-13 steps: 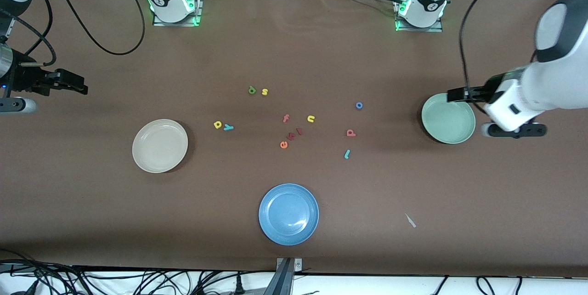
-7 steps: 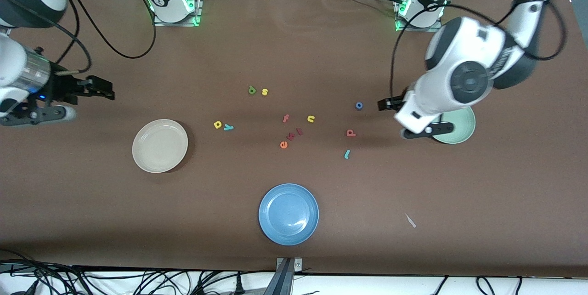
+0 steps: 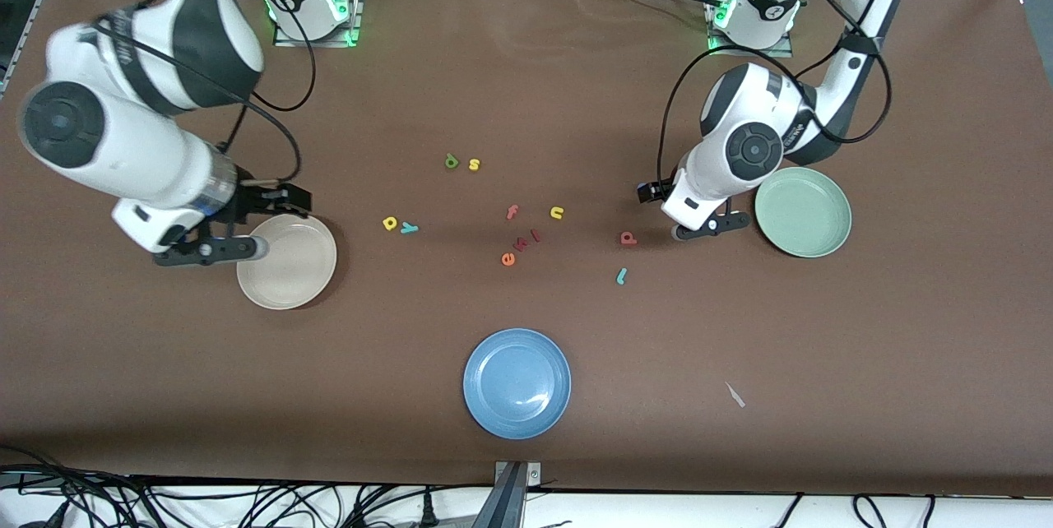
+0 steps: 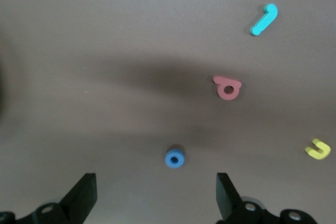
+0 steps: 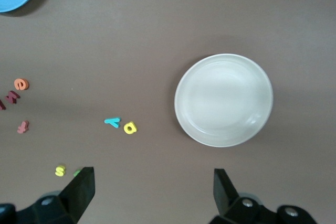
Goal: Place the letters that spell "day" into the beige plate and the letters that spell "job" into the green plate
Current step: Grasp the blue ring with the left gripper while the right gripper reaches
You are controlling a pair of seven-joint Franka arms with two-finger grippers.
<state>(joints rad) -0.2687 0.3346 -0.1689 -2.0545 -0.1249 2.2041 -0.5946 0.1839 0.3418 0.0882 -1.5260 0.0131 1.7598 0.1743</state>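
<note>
The left gripper (image 3: 650,192) hung over the "o" (image 4: 175,158), jaws wide, empty. The right gripper (image 3: 288,201) hung beside the beige plate (image 3: 286,261), jaws wide, empty.

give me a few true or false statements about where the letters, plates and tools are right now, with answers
1. The beige plate has no letters in it. True.
2. The left tool is shut on the blue "o". False: it is open above the "o", which lies on the table.
3. The yellow "a" and teal "y" lie side by side. True.
4. The teal "j" is in the green plate. False: it lies on the table, nearer the front camera than the red "b".
5. The right tool holds a letter. False: it is open, over the beige plate's edge.
</note>
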